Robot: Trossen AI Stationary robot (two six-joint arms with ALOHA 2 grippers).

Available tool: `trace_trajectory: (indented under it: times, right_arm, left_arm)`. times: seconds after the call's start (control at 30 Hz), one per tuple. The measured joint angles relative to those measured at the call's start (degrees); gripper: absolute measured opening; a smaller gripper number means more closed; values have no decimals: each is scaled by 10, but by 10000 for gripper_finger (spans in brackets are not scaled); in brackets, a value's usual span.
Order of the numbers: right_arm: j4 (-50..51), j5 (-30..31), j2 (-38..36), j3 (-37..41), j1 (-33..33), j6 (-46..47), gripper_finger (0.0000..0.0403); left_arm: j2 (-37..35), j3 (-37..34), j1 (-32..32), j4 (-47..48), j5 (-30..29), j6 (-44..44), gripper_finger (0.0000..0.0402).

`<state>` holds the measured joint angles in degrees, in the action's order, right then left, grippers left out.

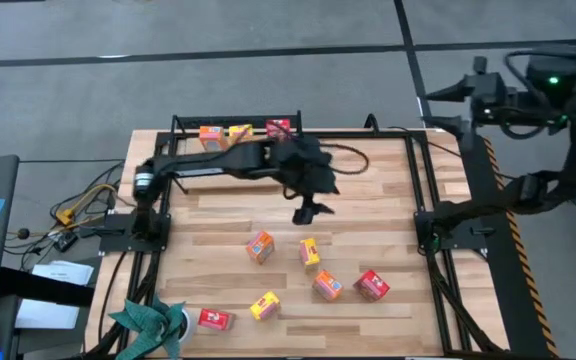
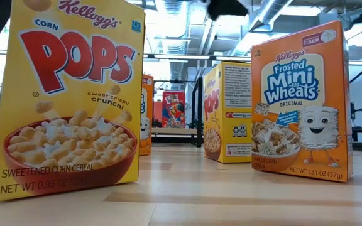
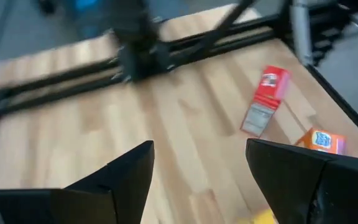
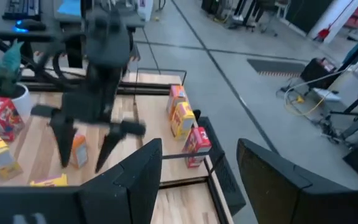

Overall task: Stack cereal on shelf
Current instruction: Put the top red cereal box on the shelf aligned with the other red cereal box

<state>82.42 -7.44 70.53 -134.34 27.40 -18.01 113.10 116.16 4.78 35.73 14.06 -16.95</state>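
Three cereal boxes (image 1: 240, 132) line the shelf (image 1: 183, 125) at upper centre; six lie scattered lower on the tabletop (image 1: 388, 200). The left gripper (image 1: 309, 211) hangs open, empty, mid-frame. Descending off-centre could topple a box.

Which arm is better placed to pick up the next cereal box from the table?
Left. Its open, empty gripper hangs over the table, well above the loose boxes. The right arm waits off the table's edge.
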Motion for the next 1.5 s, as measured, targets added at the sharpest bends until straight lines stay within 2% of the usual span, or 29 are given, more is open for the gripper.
trace_trajectory:
  times: [0.13, 0.5, 0.67, 0.77, 0.83, 1.0, 1.13, 1.3, 1.5]
  right_arm:
    - [9, 0, -8, 0, 0, 1, 232]
    - [71, 0, -3, 1, 0, 21, 232]
    - [70, 0, 8, 1, 0, 21, 232]
    - [70, 0, 9, 1, 0, 33, 232]
    - [71, 0, 8, 1, 0, 52, 232]
    - [72, 0, 6, 1, 0, 105, 232]
    - [72, -1, -3, 1, 0, 111, 232]
    - [76, -2, -17, 1, 0, 108, 232]
    - [76, -2, -37, 1, 0, 105, 232]
  left_arm:
    - [49, 30, -20, -14, 33, -63, 247]
    - [161, 136, -65, -22, 81, -117, 258]
    - [184, 166, -83, -25, 75, -123, 287]
    - [189, 165, -103, -54, 44, -129, 298]
    - [195, 163, -115, -64, 13, -112, 300]
    - [232, 162, -137, -137, 19, -59, 298]
    - [251, 162, -149, -177, -27, -46, 298]
    - [261, 163, -144, -202, -18, 18, 297]
    - [279, 161, -140, -230, -14, 31, 297]
